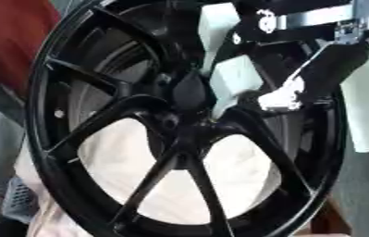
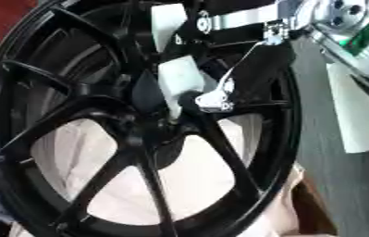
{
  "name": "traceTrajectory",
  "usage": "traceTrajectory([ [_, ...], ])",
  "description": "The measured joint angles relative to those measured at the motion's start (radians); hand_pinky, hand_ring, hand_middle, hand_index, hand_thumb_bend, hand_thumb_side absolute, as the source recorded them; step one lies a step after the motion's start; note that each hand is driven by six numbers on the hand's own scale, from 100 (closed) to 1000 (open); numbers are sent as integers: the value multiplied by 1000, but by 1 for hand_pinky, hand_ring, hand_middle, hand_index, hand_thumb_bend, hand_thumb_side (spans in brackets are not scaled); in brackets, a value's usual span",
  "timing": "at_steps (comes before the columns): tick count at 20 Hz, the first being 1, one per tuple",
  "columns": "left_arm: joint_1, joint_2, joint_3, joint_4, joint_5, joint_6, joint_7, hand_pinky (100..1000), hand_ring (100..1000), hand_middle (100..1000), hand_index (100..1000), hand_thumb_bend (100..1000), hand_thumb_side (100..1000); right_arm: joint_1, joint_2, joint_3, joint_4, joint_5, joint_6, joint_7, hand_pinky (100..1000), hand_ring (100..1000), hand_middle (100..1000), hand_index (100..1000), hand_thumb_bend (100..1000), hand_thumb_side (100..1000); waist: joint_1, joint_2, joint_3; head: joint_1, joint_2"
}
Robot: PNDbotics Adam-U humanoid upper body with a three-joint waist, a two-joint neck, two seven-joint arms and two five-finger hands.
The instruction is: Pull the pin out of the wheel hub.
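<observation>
Fills both views close up: glossy black spoked alloy wheel (image 1: 179, 139), lying face up, pale cloth showing between lower spokes. At centre, dark hub (image 1: 189, 95), with no pin distinguishable there. Just above and right of hub, black-and-silver right robot hand (image 2: 212, 99), reaching down from upper right; finger position cannot be told. Its fingertips are pale blocks (image 1: 236, 78).

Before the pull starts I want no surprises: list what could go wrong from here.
1. The right hand reaches in from the upper right to the hub between black spokes; a pull off-line might scrape or snag it on them.
2. The pin cannot be made out among the hand's pale parts, so the hold cannot be confirmed and may slip.
</observation>
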State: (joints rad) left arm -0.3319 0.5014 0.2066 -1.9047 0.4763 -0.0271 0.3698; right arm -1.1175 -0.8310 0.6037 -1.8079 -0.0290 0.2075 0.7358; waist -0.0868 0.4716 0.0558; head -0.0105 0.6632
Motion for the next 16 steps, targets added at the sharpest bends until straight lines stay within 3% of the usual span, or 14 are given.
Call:
traceTrajectory([
  [8,0,0,0,0,7,-2,-2,707,690,632,734,184,712,0,8,1,6,16,-1,-32,780,747,600,715,218,271,0,0,1,-1,2],
  [13,0,-8,0,0,8,-1,-5,707,690,632,734,182,715,0,9,1,7,16,1,-48,765,718,553,671,127,250,0,1,2,-1,2],
  [16,0,-8,0,0,8,-1,-5,707,690,632,734,181,715,0,9,1,7,4,5,-62,750,696,533,651,100,165,0,1,2,-1,2],
])
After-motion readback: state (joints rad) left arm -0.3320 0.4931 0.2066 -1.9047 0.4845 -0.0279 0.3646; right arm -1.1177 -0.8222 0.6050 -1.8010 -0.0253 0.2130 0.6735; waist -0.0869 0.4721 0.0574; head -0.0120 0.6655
